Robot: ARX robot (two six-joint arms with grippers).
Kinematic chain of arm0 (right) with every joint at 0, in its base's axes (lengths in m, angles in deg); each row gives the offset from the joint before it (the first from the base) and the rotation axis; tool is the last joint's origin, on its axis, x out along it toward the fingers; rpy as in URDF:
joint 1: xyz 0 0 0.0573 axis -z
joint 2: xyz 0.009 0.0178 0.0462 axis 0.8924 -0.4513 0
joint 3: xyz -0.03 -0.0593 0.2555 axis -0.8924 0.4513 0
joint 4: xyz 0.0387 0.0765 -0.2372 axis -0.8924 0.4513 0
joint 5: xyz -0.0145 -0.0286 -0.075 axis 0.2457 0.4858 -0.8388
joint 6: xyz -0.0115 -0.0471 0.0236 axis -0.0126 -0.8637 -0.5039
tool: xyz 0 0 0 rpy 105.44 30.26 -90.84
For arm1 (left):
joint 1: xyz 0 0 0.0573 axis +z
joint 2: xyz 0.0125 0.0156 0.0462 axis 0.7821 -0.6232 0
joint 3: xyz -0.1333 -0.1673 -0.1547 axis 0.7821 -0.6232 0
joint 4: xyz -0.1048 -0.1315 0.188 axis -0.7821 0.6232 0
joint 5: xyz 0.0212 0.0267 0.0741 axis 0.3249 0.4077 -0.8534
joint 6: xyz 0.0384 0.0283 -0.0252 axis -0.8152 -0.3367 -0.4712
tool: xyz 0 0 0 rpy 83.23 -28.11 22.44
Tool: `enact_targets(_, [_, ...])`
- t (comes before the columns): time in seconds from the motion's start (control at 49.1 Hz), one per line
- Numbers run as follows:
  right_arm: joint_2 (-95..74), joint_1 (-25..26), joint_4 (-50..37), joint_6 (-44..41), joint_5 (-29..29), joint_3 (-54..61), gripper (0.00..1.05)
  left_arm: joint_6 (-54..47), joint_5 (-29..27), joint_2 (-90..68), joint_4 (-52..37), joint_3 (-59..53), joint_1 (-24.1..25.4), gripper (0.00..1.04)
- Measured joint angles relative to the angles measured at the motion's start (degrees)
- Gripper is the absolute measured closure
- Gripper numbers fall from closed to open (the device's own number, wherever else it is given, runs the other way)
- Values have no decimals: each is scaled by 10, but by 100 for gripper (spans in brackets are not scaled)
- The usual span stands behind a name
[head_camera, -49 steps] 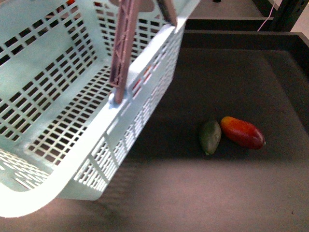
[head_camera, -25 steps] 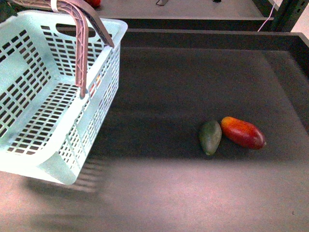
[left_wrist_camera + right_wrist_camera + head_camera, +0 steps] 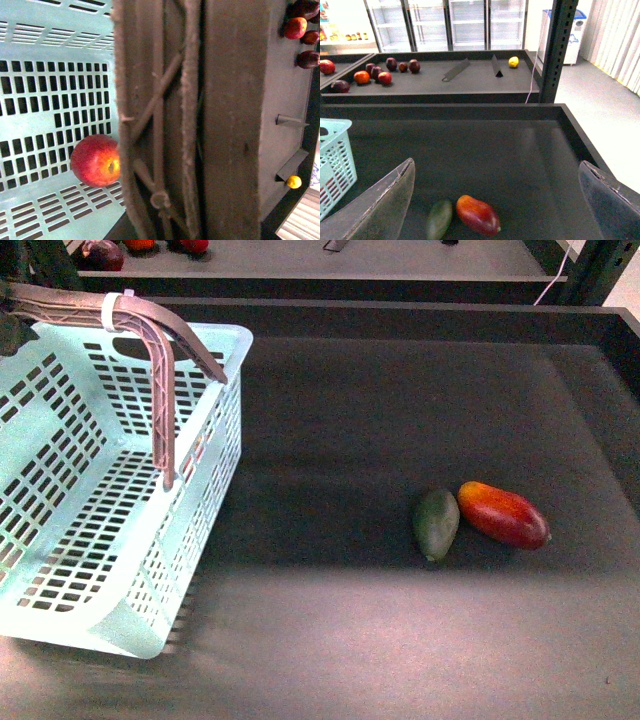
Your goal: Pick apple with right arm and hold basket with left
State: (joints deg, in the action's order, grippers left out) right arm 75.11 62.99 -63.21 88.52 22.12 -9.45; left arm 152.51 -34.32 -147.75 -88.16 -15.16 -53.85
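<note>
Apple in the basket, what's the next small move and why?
Probably just keep the left claw steady on the handles. The apple already lies inside the teal basket, and the right claw is open and empty above the mango.

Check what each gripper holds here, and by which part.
Left gripper, barely in view, seems to hold the basket by its brown handles. Right gripper is open and empty.

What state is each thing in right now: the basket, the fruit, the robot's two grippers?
Basket: tilted, handles raised and banded together.
Apple: inside the basket.
Mango: lying on the table, beside the green fruit.
Right gripper: open, empty.
Left gripper: barely visible; only its tip shows at the handles.
</note>
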Motion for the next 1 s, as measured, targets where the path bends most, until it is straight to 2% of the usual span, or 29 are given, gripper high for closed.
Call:
enact_targets(0.163, [0, 0, 0, 0, 0, 0, 9, 0, 0, 0, -1, -11, 0, 90])
enact_targets(0.224, [0, 0, 0, 0, 0, 0, 9, 0, 7, 0, -6, -15, 0, 85])
enact_targets(0.285, [0, 0, 0, 0, 0, 0, 9, 0, 10, 0, -11, -20, 0, 76])
enact_targets(0.55, [0, 0, 0, 0, 0, 0, 9, 4, 17, 54, -14, -61, -1, 21])
enact_targets(0.652, [0, 0, 0, 0, 0, 0, 9, 3, 17, 94, -14, -86, -1, 6])
enact_targets(0.999, [0, 0, 0, 0, 0, 0, 9, -7, -4, 257, 20, -167, 5, 7])
